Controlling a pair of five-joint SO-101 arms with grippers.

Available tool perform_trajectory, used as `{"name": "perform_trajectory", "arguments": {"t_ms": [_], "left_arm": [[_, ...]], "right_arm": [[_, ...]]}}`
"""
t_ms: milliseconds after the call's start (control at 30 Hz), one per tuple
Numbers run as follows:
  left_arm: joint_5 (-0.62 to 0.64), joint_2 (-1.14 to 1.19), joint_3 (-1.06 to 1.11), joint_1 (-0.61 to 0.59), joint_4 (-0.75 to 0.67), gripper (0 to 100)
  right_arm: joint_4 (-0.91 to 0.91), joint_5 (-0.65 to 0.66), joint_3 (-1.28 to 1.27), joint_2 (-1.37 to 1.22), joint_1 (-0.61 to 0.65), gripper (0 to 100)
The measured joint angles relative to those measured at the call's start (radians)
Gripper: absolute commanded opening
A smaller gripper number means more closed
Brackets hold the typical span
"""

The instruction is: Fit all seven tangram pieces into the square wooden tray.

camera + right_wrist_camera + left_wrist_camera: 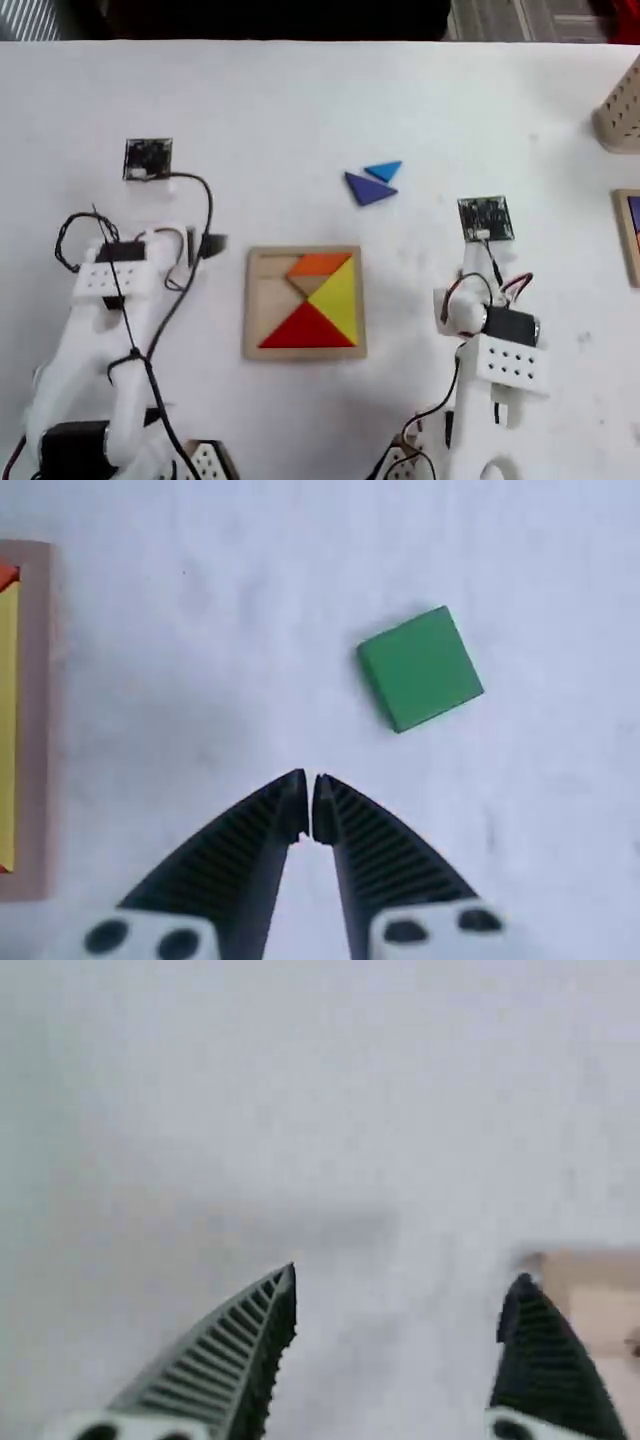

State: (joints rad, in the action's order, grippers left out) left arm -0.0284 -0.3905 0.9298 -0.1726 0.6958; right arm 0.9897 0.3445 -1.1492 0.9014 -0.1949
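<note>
Nearest, the left end effector [405,1278] spreads wide over the table [300,100] beside a corner of the wooden tray [256,300], the right end effector [308,785] is pinched closed near a green square [420,668], the tray holds a red triangle [305,325], a yellow triangle [338,293] and an orange piece [320,263], and a dark blue triangle [367,188] and a lighter blue triangle [383,171] lie beyond.

Robotics lab bench, judging by white table [300,100], loose wiring [209,210], exposed circuit board [148,158] on white arm [95,330].

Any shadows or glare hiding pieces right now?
High view: even light, no glare on the tray, and the dark blue triangle casts little shadow. Left wrist view: a soft shadow band lies on the table beyond the left hand. Right wrist view: green square evenly lit.
</note>
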Motion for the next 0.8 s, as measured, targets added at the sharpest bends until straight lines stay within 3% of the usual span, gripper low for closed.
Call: {"name": "perform_trajectory", "arguments": {"t_ms": [200, 567, 800], "left_arm": [[-0.064, -0.002, 0.012, 0.003, 0.003, 32], [-0.092, -0.348, 0.233, 0.021, -0.015, 32], [-0.092, -0.379, 0.236, 0.021, 0.014, 34]], "right_arm": [[-0.031, -0.018, -0.029, 0.000, -0.037, 15.0], [-0.069, -0.057, -0.043, 0.000, -0.064, 15.5], [0.021, -0.057, 0.069, 0.000, -0.071, 20.2]]}}
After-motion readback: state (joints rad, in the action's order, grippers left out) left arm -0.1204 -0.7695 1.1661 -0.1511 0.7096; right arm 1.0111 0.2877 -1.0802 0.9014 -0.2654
